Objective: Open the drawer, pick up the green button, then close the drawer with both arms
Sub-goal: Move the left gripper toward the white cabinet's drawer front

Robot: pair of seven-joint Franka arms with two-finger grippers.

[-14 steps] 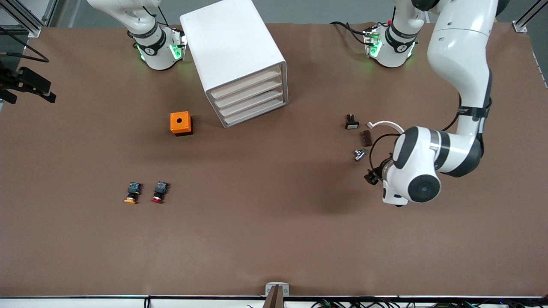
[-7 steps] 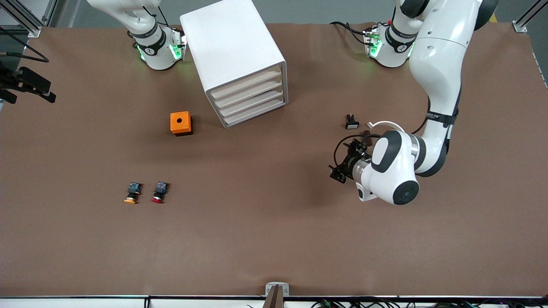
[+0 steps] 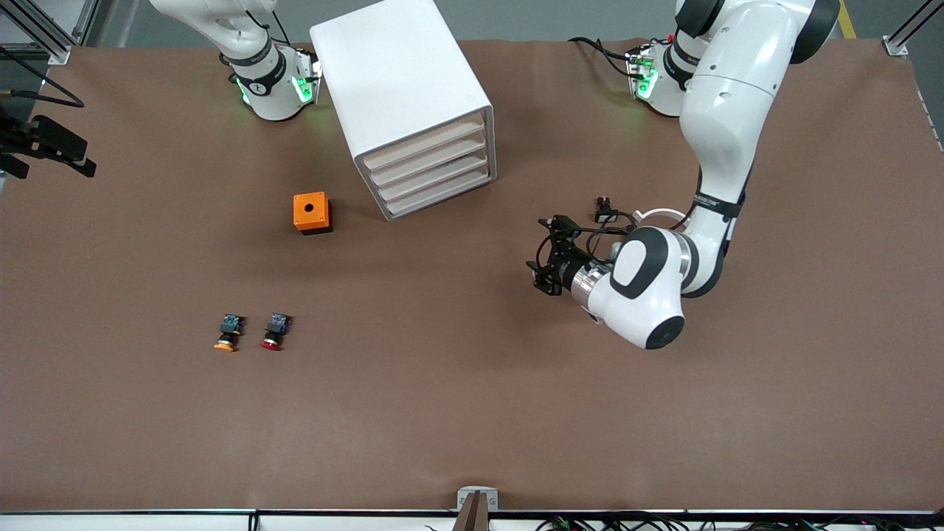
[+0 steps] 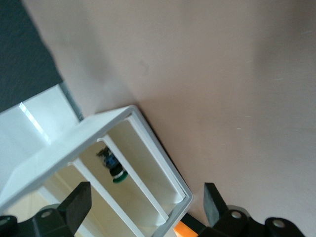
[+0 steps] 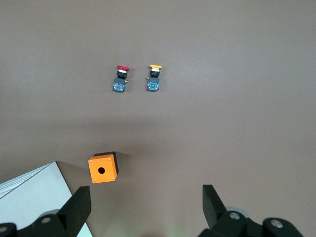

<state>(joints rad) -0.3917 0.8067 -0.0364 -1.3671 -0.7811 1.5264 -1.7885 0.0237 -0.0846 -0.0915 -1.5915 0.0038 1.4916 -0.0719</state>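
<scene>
The white cabinet (image 3: 402, 88) stands at the robots' edge of the table with all four cream drawers shut; the lowest drawer (image 3: 442, 195) is flush. My left gripper (image 3: 543, 254) is open and empty, low over the bare table in front of the cabinet, pointing at the drawers. In the left wrist view the gripper (image 4: 145, 207) frames the cabinet front (image 4: 148, 148), and the green-capped button (image 4: 114, 170) shows inside; I cannot tell which drawer holds it. My right gripper (image 5: 145, 207) is open and empty, high over the table beside the cabinet; it is at the left edge of the front view.
An orange box (image 3: 312, 212) sits beside the cabinet toward the right arm's end, also in the right wrist view (image 5: 102, 168). The orange-capped button (image 3: 228, 332) and red-capped button (image 3: 273, 331) lie nearer the camera. A small black part (image 3: 605, 210) lies by the left arm.
My left arm has swung its gripper across the table toward the cabinet, passing over the small parts near it. The drawers and buttons have not moved.
</scene>
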